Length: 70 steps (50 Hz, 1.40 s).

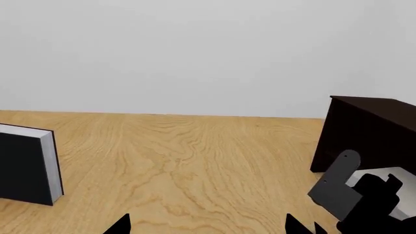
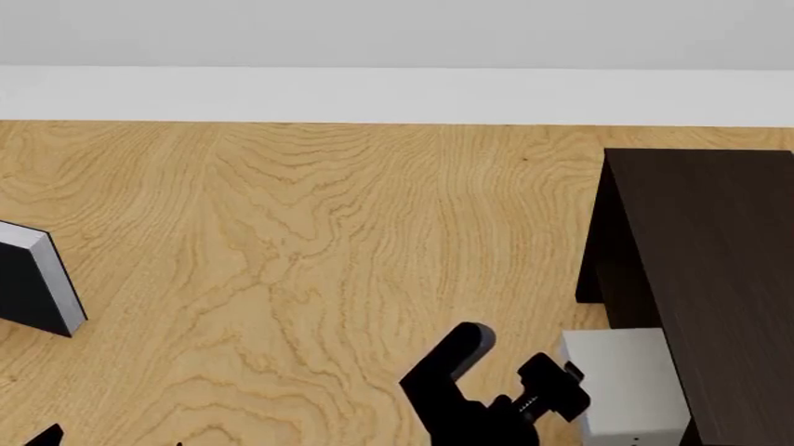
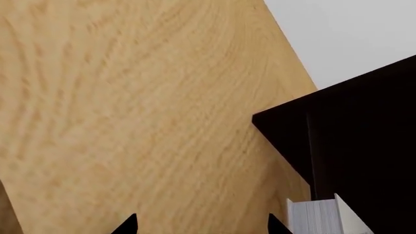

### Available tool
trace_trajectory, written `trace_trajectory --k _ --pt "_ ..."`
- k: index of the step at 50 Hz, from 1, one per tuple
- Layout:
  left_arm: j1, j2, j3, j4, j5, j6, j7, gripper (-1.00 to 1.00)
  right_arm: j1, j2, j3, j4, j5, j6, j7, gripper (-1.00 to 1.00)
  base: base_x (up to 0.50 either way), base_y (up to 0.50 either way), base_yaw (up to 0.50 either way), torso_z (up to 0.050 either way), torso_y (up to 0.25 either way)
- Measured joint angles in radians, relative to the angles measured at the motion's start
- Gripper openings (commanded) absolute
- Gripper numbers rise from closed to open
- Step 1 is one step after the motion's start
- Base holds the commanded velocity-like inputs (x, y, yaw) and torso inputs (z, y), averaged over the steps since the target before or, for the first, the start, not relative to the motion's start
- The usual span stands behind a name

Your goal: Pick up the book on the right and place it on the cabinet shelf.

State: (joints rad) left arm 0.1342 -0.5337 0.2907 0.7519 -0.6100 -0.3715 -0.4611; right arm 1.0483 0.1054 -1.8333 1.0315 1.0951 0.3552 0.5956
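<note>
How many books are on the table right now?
2. The black-covered book stands at the table's left edge; the light grey book sits at the right, close against the dark cabinet. Others may lie outside the views.

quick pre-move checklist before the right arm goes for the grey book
1. Target is right: the grey book stands beside the cabinet, not the black book far left: ok.
2. Right end effector open: ok, its tips are wide apart.
3. Right end effector on the book: not ok, the book sits off to one side of the tips in the right wrist view.
4. Book free of the cabinet side: cannot tell, they look very close.
5. Table between the arms and the cabinet unobstructed: ok.
</note>
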Motion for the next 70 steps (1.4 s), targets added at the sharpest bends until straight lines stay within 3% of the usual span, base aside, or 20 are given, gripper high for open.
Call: trace_trajectory --k 26,42,70 --pt "-0.006 -0.004 0.01 -0.004 0.001 -0.001 -0.005 1.0 -0.004 0.008 0.015 0.001 -0.038 0.01 -0.012 1.0 0.0 0.0 -0.01 -0.001 0.0" --pt "-0.008 -0.007 0.016 -0.005 0.001 0.0 -0.008 1.0 0.001 0.075 0.048 0.017 0.067 0.02 0.025 1.0 0.0 0.0 -0.01 0.0 0.0" --pt "-0.013 -0.011 0.024 -0.001 -0.003 -0.004 -0.018 1.0 0.02 0.125 0.084 -0.058 0.093 0.02 0.03 1.0 0.0 0.0 -0.01 0.0 0.0"
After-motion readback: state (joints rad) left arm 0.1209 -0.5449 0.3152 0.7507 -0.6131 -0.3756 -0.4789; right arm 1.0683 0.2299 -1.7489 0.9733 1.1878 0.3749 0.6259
